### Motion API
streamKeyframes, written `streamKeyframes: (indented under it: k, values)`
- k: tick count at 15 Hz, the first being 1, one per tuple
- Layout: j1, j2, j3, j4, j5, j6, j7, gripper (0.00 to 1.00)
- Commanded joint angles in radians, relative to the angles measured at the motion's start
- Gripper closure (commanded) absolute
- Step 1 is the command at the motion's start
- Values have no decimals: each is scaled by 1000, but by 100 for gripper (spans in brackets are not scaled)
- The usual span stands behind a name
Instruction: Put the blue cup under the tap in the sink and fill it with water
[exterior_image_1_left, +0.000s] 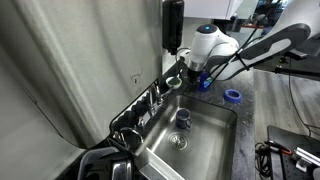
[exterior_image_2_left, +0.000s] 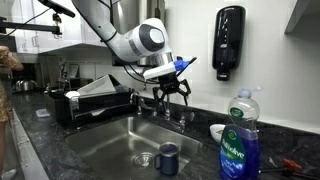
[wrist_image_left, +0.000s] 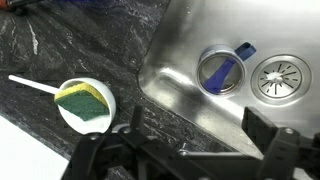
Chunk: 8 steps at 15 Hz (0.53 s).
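The blue cup (exterior_image_1_left: 181, 118) stands upright on the floor of the sink (exterior_image_1_left: 215, 125), next to the round drain (exterior_image_1_left: 178, 141). It also shows in the other exterior view (exterior_image_2_left: 168, 157) and from above in the wrist view (wrist_image_left: 220, 70). The chrome tap (exterior_image_1_left: 155, 97) sits on the sink's back edge, apart from the cup. My gripper (exterior_image_2_left: 172, 92) hangs open and empty well above the sink's rim. In the wrist view its two fingers (wrist_image_left: 185, 152) spread wide over the counter edge, with the cup ahead of them.
A white dish with a green-yellow sponge (wrist_image_left: 85, 104) lies on the dark counter beside the sink. A blue tape ring (exterior_image_1_left: 233, 96) lies on the counter. A dish soap bottle (exterior_image_2_left: 240, 140) stands near one exterior camera. A soap dispenser (exterior_image_2_left: 229, 42) hangs on the wall.
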<state>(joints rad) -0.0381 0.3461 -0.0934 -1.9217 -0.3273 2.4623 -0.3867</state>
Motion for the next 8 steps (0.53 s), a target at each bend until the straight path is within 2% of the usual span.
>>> streamKeyframes:
  k: [1,8]
  values:
    - [-14,-1,15,2,-7,-3,4,0]
    - [-13,52,23,32,-46,146,-22,0]
